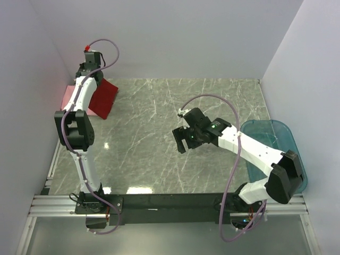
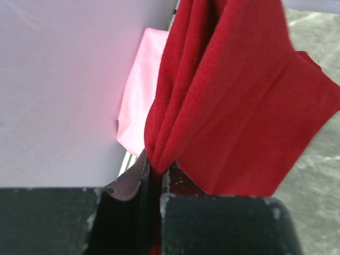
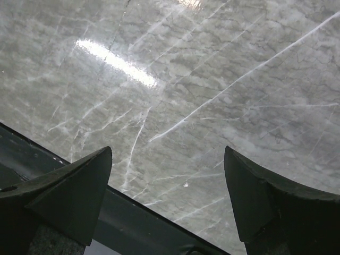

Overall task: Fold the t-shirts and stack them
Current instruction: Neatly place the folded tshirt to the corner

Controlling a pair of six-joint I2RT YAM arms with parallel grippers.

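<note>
The deep red t-shirt [image 1: 105, 97] hangs folded from my left gripper [image 1: 91, 68] at the far left of the table. In the left wrist view the left gripper [image 2: 159, 172] is shut on a bunched edge of the red shirt [image 2: 239, 111]. The light pink t-shirt [image 1: 69, 97] lies folded on the table against the left wall, under and behind the red one; it also shows in the left wrist view [image 2: 139, 95]. My right gripper [image 1: 183, 141] is open and empty over the bare middle of the table, as the right wrist view [image 3: 167, 164] shows.
A translucent teal-blue plastic bin [image 1: 276, 151] stands at the right edge of the marble table [image 1: 154, 122]. White walls close in the left, back and right sides. A black rail [image 1: 170, 203] runs along the near edge.
</note>
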